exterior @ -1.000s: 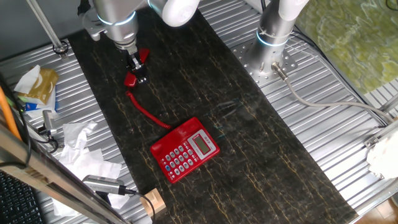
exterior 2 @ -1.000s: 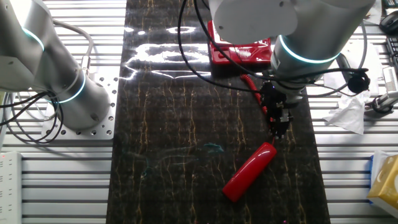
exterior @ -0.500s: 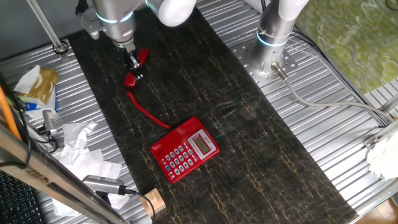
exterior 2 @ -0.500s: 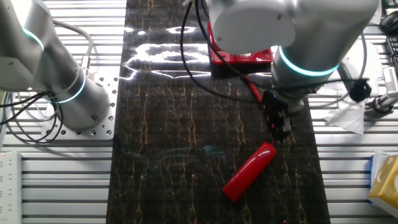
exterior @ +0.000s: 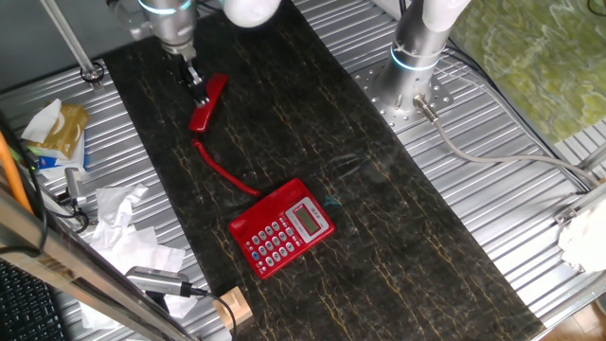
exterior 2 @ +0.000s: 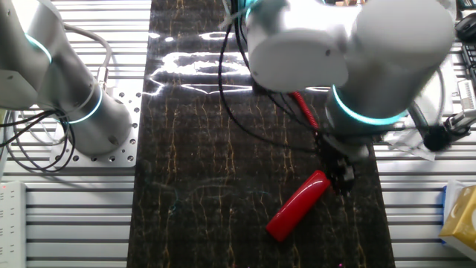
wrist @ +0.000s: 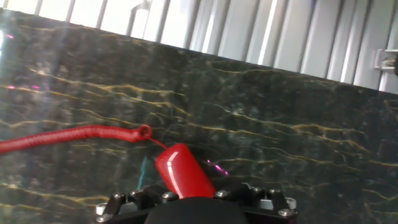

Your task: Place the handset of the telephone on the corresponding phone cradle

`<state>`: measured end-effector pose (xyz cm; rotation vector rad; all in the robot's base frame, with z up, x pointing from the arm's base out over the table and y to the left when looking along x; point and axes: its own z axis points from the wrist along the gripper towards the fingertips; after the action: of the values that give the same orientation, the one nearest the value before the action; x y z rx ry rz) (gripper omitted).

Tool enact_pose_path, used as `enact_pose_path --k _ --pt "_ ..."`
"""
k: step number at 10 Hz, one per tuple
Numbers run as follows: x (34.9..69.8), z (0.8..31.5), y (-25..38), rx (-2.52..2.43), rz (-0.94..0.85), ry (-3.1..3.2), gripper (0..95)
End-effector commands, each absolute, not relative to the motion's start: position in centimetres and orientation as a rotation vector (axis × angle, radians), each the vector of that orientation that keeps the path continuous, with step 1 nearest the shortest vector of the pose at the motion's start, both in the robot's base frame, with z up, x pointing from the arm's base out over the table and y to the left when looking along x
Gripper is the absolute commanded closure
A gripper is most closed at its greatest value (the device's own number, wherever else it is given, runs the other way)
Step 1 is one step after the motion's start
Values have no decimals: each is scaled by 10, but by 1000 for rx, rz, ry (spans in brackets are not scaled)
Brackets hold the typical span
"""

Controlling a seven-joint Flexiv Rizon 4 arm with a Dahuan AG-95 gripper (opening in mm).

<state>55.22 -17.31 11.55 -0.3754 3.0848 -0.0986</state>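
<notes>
The handset [exterior: 207, 102] lies on the worktop, uncradled, well apart from the telephone [exterior: 282, 227]; the end effector [exterior: 195, 83] is open and empty.

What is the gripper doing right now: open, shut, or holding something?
Gripper: beside one end of the handset, which lies on the mat; open, holding nothing.

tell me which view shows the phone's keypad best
One fixed view: the telephone lies unobstructed, buttons and display facing the camera. In the other fixed view the arm hides nearly all of it. The hand view shows only handset and cord.
</notes>
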Motion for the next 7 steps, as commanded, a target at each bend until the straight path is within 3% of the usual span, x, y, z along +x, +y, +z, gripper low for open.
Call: enact_pose_path --k 1,7 --pt "554 110 -178 -364 -87 3079 190" --pt "558 101 -179 -303 13 3122 190"
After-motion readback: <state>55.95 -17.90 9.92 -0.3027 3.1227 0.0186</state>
